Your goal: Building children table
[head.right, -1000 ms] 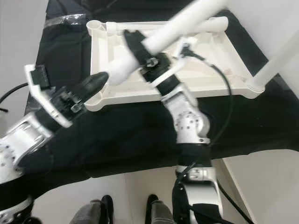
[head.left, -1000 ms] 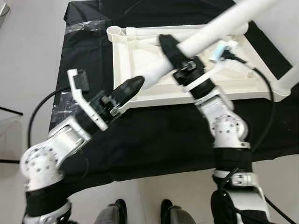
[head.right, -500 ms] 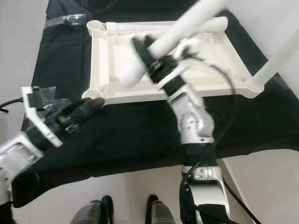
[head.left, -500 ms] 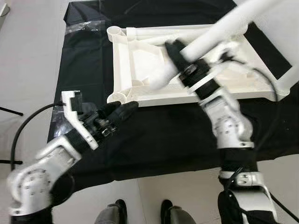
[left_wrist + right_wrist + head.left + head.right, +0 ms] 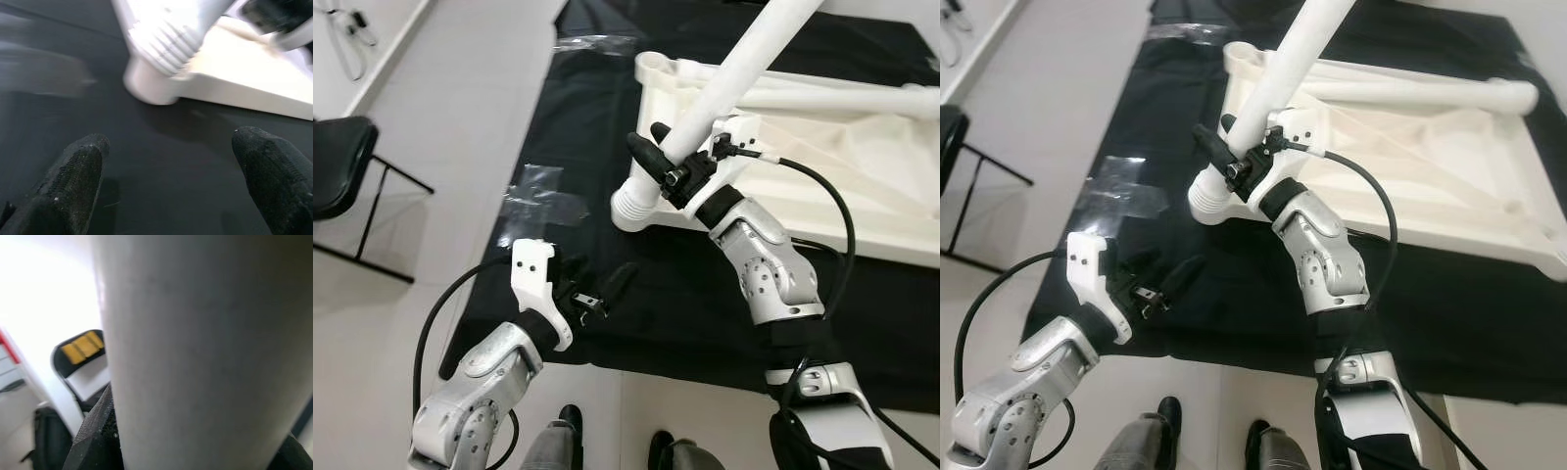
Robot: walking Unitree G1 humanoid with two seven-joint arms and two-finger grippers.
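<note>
White plastic table leg, clamped in our right gripper, slants up and away, its threaded end low over the upturned tabletop's near corner socket. Entering at this tilt, it could cross-thread or jam. Our left gripper hovers spread over the black cloth.

The right arm bends up from the elbow, and the right gripper squeezes its black fingers tight around something white. The left arm sits lower and reaches forward, and the left gripper holds its two fingers wide apart, gripping nothing
</note>
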